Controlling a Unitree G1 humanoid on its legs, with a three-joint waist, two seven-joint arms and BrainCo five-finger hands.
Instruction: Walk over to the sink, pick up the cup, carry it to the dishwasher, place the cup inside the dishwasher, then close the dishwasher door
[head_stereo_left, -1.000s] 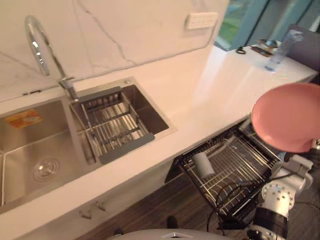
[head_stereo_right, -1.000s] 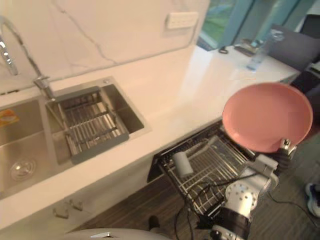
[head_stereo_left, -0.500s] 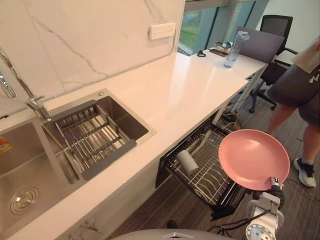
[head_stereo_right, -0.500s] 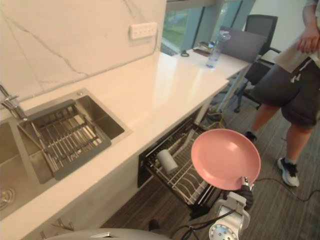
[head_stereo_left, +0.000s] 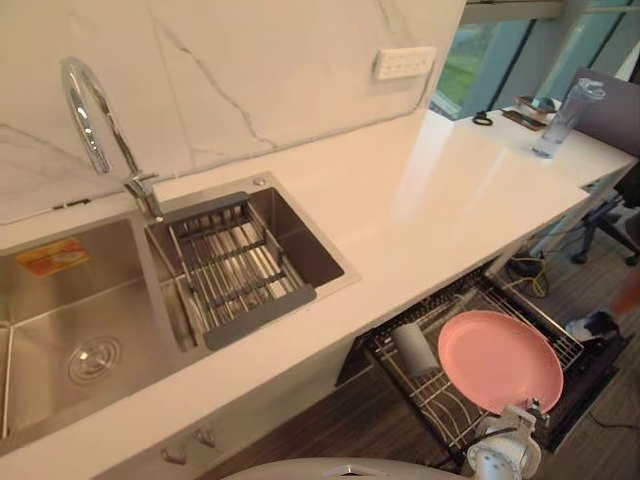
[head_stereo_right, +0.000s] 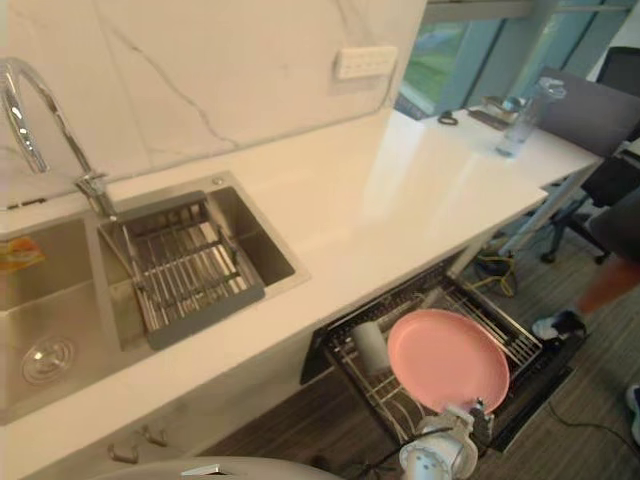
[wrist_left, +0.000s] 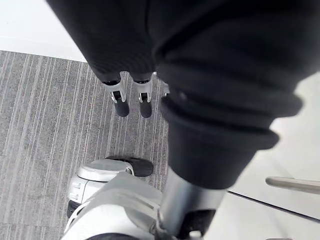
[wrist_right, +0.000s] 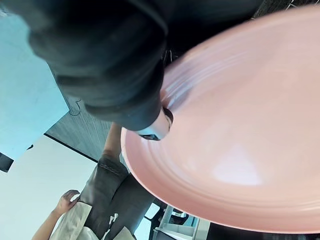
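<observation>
My right hand (wrist_right: 155, 127) is shut on the rim of a pink plate (head_stereo_left: 498, 360), thumb pressed on its upper face. The plate hangs roughly level, low over the pulled-out dishwasher rack (head_stereo_left: 478, 297) below the counter's front edge. A white cup (head_stereo_left: 412, 347) lies on its side in that rack, just left of the plate. The same plate (head_stereo_right: 447, 358) and cup (head_stereo_right: 370, 346) show in the right eye view. My left hand (wrist_left: 131, 95) hangs beside my body over the grey floor, its fingers straight and holding nothing.
A steel sink (head_stereo_left: 70, 300) with a drainer basket (head_stereo_left: 238, 265) and a curved tap (head_stereo_left: 88, 110) sits at the left of the white counter (head_stereo_left: 440, 200). A bottle (head_stereo_left: 563, 117) stands at the far right. A person's leg and shoe (head_stereo_left: 592, 324) are close to the rack's right side.
The camera has swung about between frames. The pink plate has come down from near my head to just above the dishwasher rack. The person at the right has moved mostly out of view.
</observation>
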